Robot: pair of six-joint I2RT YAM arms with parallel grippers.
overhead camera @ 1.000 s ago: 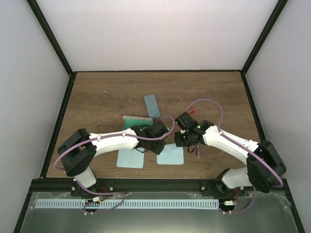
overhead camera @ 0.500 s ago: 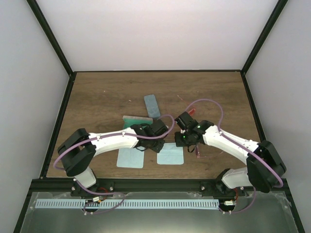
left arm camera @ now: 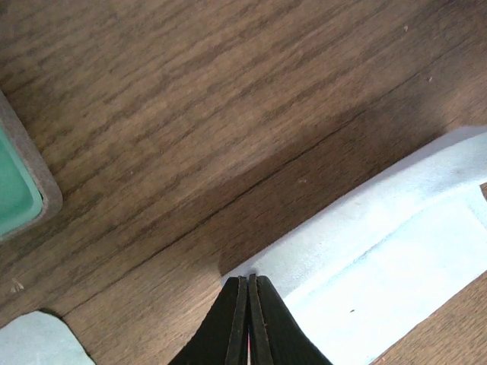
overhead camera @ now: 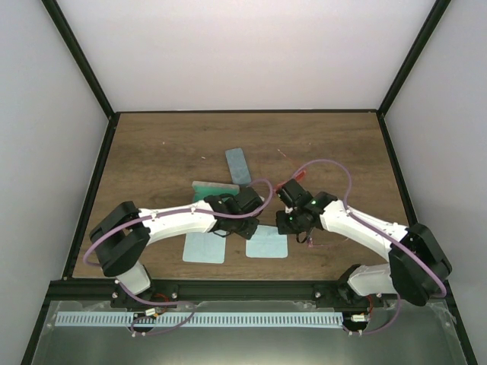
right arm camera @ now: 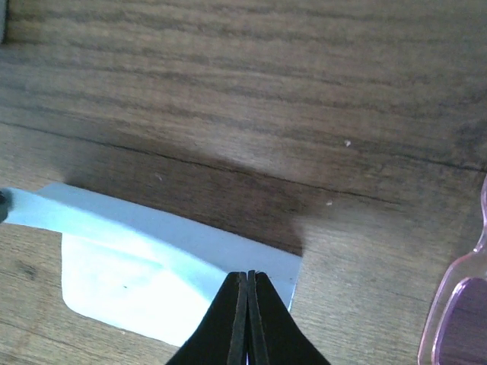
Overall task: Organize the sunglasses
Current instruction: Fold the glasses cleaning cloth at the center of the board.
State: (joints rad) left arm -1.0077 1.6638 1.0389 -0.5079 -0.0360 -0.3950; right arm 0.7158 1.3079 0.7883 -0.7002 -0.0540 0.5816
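- The left end effector point(left arm camera: 249, 283) is noted with its jaws fully closed, pinching the far edge of the pale cloth point(left arm camera: 380, 251). That edge is raised off the surface point(overhead camera: 152, 152).
- The right end effector point(right arm camera: 247, 277) is likewise fully closed, pinched on the other far corner of the same cloth.
- Change over the last second: in the top view the right arm is displaced slightly toward the near right, while the left arm is hardly moved. The cloth's outline is almost unaltered.
- With that shift, more of the red-orange sunglasses point(overhead camera: 291, 181) is uncovered just beyond the right wrist.
- The pink sunglasses point(right arm camera: 460, 304) are found on the surface just to the right of the cloth, touched by neither end effector.
- The green-lined case point(overhead camera: 213, 188) is seen open beyond the left wrist. The blue-grey case point(overhead camera: 237, 165) lies farther back, and a second cloth point(overhead camera: 205, 248) lies flat at the near left.
- Judgement: the cloth is probably being drawn taut or folded between the arms, a preparatory step. Neither pair is yet cased, so most of the task is taken as outstanding.
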